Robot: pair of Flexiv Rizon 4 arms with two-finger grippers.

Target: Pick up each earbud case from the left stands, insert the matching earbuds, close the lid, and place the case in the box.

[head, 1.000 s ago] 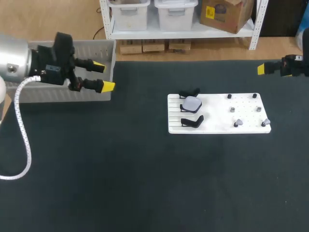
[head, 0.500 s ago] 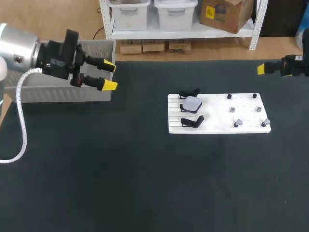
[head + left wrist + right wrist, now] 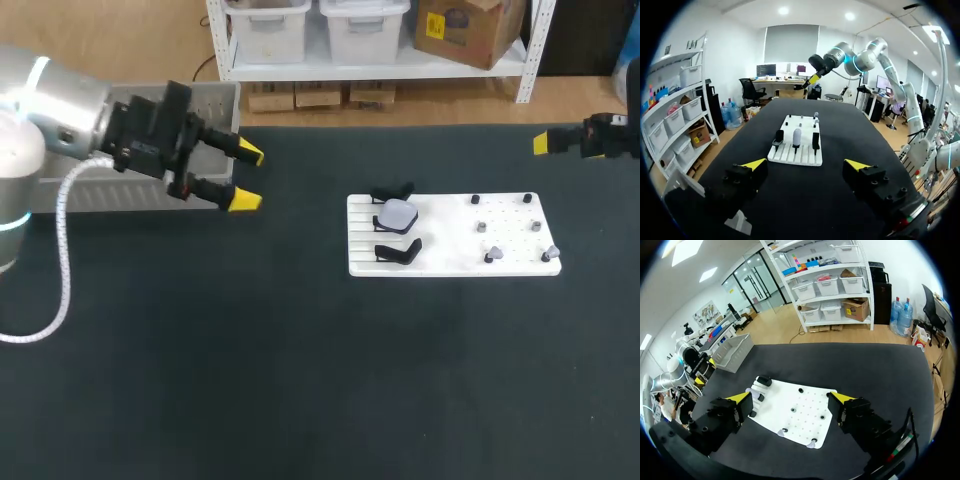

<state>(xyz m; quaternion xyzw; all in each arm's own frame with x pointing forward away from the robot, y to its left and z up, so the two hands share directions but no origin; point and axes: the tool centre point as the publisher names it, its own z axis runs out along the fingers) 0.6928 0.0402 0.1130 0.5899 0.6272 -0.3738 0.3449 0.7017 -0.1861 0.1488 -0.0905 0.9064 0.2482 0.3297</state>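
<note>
In the head view, the left gripper [image 3: 247, 178] is hovering near the grey ribbed plastic box [image 3: 215, 105], its fingers spread and empty. It is pointing toward the pale rounded earbud case [image 3: 398, 213], which is sitting between black stands on the white slotted board [image 3: 450, 255], probably propped for easy grasping. In the left wrist view, the case is standing upright, well ahead of the fingers. In the right wrist view, the right gripper [image 3: 790, 398] is hanging released, holding nothing, seemingly waiting.

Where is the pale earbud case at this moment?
In the head view, the pale earbud case stands on the left part of the white board, between two black stands, to the right of the table's middle.
</note>
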